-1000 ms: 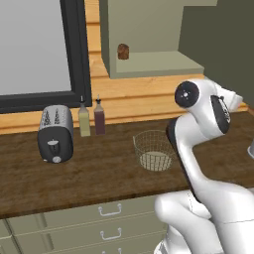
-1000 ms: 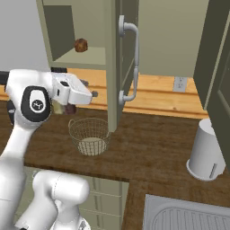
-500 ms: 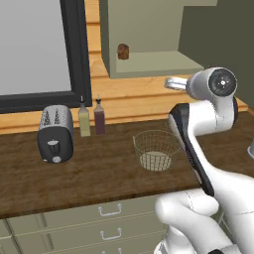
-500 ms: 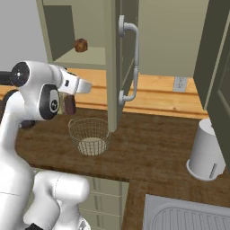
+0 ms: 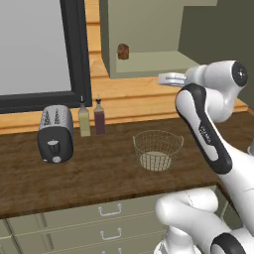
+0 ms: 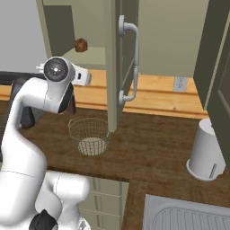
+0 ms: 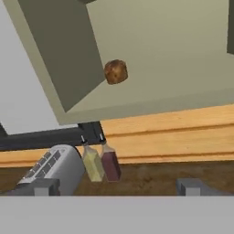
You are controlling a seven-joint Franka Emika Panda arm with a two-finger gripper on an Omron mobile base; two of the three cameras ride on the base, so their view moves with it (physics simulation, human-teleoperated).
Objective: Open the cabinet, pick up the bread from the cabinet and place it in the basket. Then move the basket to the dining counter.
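The olive-green cabinet [image 5: 149,30] is open, its door [image 6: 115,67] swung out with the silver handle [image 6: 133,63] facing right. The bread [image 5: 122,51] [image 6: 81,45] [image 7: 115,71], a small dark brown loaf, sits on the cabinet's floor at the left. My gripper [image 5: 164,78] [image 7: 114,187] is open and empty, raised just below and to the right of the cabinet floor, pointing at the bread from some way off. The wire basket [image 5: 158,149] [image 6: 90,134] stands empty on the wood counter below it. The dining counter is out of view.
A toaster [image 5: 55,133] [image 7: 55,170] and two bottles [image 5: 85,119] [image 5: 99,118] stand at the back left of the counter, under a dark-framed window [image 5: 74,49]. A white canister [image 6: 205,150] and a sink [image 6: 188,215] are at the right. Olive drawers [image 5: 109,211] run below.
The arm has risen, and the hand has swung up and left from beside the basket toward the open cabinet. The gripper stayed open. Bread and basket have not moved.
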